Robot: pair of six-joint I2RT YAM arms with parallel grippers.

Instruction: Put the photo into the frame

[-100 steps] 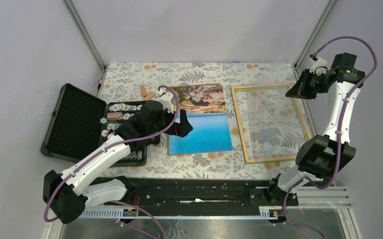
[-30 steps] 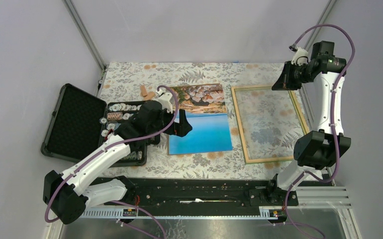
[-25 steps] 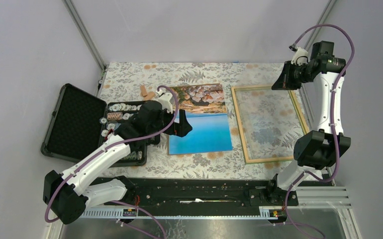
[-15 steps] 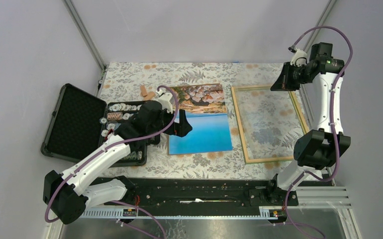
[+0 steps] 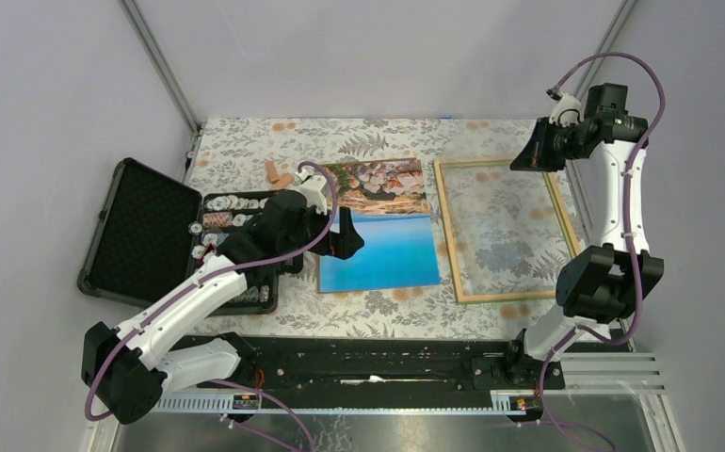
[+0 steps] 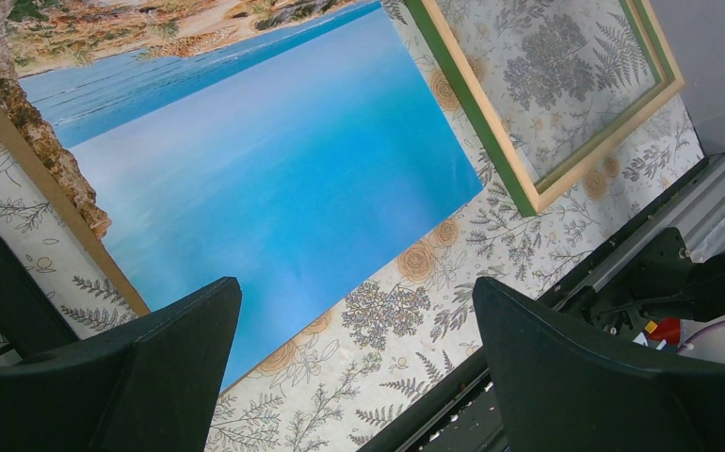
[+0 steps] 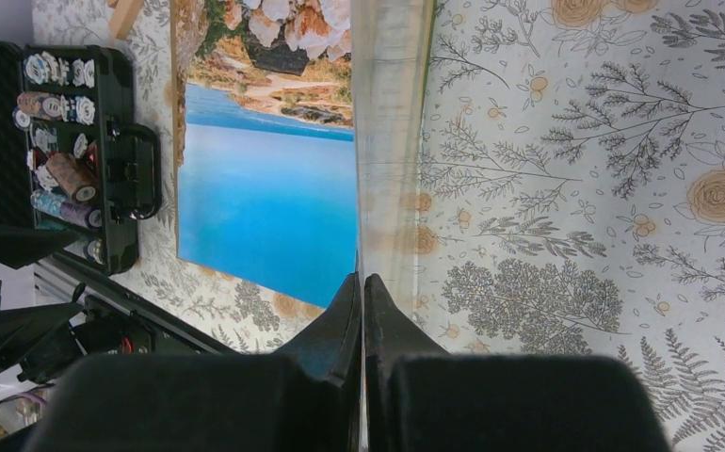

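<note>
The photo (image 5: 382, 247) lies flat, picture side up, in the middle of the flowered table (image 5: 246, 141), its rocky end at the far side. Just to its right sits the frame (image 5: 446, 231), a narrow gap between them. The left gripper (image 6: 349, 311) hangs over the photo's left edge, jaws spread wide, holding nothing. The right gripper (image 7: 361, 282) is clenched tight at the frame's far right corner, its tips well above the wood rail. It isn't actually pinching the frame. An open case of thread spools (image 5: 142, 235) sits on the left.

Blue sea photo (image 5: 382, 250) lies flat beside the light-wood frame (image 5: 498, 231).
</note>
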